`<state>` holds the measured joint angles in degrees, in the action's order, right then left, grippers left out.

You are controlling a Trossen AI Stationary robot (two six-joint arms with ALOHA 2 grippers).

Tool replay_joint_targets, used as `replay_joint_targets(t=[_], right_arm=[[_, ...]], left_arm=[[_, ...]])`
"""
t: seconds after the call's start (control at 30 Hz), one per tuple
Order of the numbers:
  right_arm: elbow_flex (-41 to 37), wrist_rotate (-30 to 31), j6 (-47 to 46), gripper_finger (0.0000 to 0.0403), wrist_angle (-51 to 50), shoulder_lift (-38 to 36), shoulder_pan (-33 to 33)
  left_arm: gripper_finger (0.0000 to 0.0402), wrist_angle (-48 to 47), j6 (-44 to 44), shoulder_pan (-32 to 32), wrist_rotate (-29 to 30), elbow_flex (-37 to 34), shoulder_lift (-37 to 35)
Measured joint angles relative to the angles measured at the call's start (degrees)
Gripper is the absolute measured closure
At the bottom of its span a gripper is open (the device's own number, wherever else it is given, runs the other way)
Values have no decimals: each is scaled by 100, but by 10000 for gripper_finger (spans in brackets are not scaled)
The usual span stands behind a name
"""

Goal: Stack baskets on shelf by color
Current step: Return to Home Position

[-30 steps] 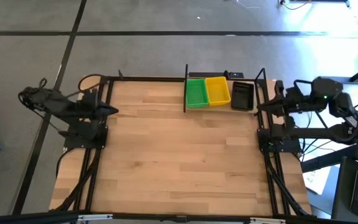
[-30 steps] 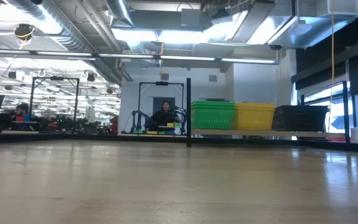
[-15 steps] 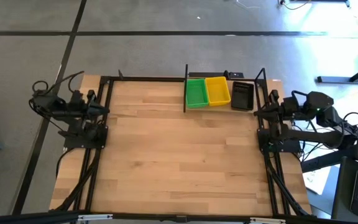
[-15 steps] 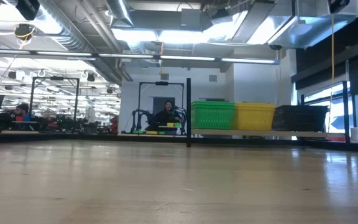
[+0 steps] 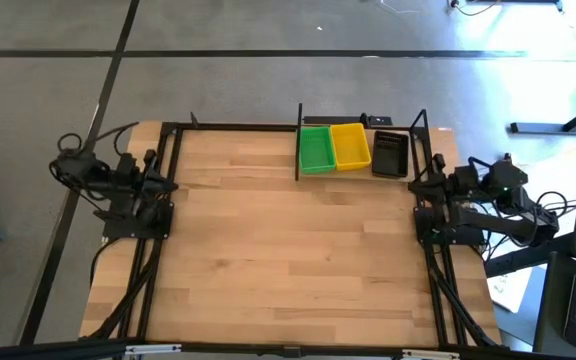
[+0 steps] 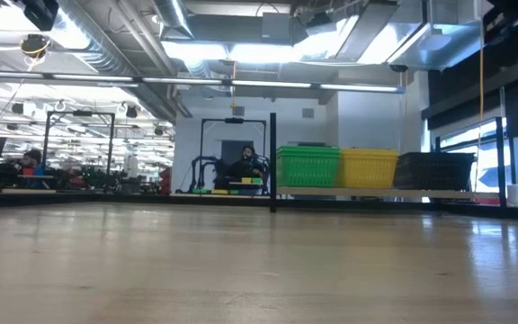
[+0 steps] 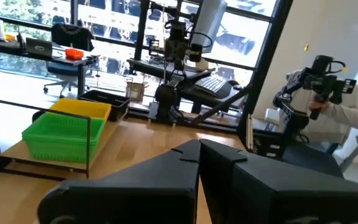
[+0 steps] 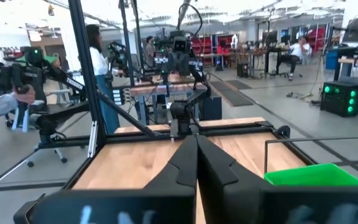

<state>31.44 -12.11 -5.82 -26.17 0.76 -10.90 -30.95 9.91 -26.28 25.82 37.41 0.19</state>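
Note:
The shelf (image 5: 360, 172) stands at the table's far edge, right of the middle. On its board sit a green basket stack (image 5: 316, 150), a yellow stack (image 5: 350, 146) and a black stack (image 5: 390, 154), side by side; they also show in the low view (image 6: 308, 167). My left gripper (image 5: 168, 180) rests shut over the table's left edge, holding nothing. My right gripper (image 5: 416, 182) rests shut over the right edge, holding nothing. In the wrist views the fingers meet (image 7: 199, 149) (image 8: 196, 142).
The black frame rails (image 5: 268, 127) run along the table's far, left and right edges. The wide wooden tabletop (image 5: 288, 250) lies between the arms. People and other robot stations show in the room beyond the table.
Both arms have drawn back and folded down over their bases: the left gripper toward the table's left edge, the right gripper toward the right edge. The baskets and shelf have stayed still.

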Motion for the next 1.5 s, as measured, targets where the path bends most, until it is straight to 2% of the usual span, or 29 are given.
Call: replay_joint_targets(t=[0.13,0.33,0.7,1.0,1.5], right_arm=[[-231,1,21,403,120,-38,0],[-650,1,10,403,674,-68,-2],[-2106,-5,172,403,2520,-66,-2],[-3090,-11,179,403,3688,-66,-2],[-3104,-311,178,403,3621,-57,-2]], left_arm=[[401,103,2,0,14,-274,0],[401,740,-67,0,0,-843,0],[401,2272,-430,0,1,-2023,-2],[401,3345,-559,0,1,-2707,-2],[401,4549,-583,-2,-70,-3696,6]])
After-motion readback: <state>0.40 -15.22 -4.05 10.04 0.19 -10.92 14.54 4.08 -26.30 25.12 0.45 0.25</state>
